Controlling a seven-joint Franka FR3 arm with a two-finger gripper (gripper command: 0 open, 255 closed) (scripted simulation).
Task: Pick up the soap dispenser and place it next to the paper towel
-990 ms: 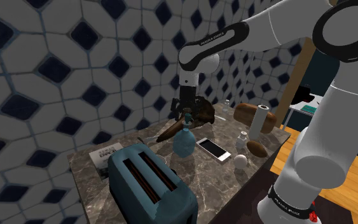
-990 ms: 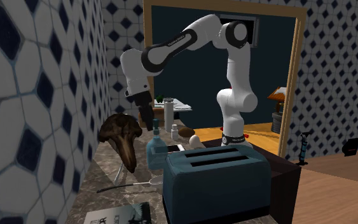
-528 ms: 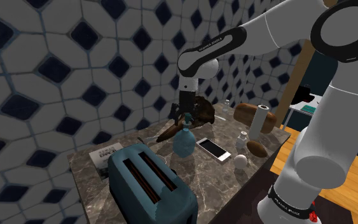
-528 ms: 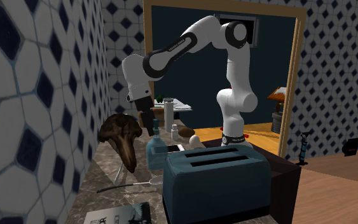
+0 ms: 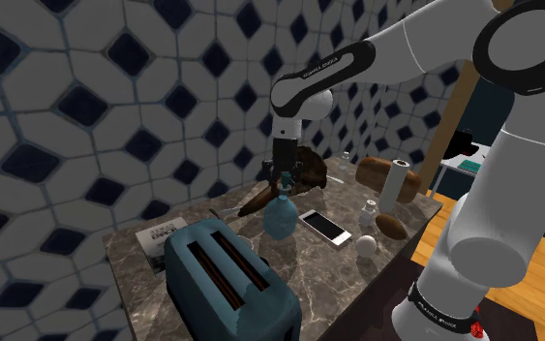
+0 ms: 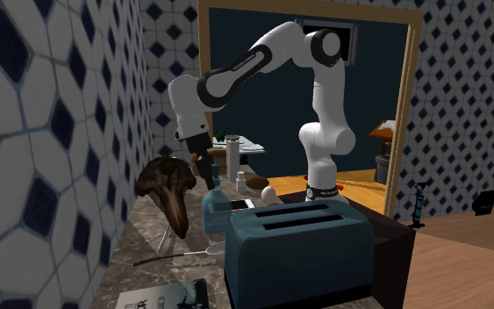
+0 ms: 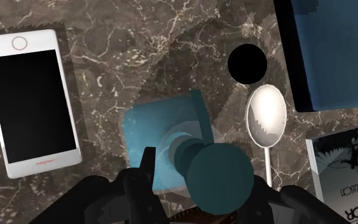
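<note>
Soap dispenser (image 5: 280, 220) stands upright directly below the end effector (image 5: 282, 181), pump top reaching it; clenched or released, can't tell.

Teal soap dispenser (image 5: 280, 219) stands upright; white paper towel (image 5: 394, 186) roll upright, apparently well apart.

On the counter (image 5: 330, 276) the soap dispenser (image 5: 280, 221) stands between toaster (image 5: 227, 276) and phone (image 5: 325, 228), paper towel (image 5: 396, 186) well apart.
</note>
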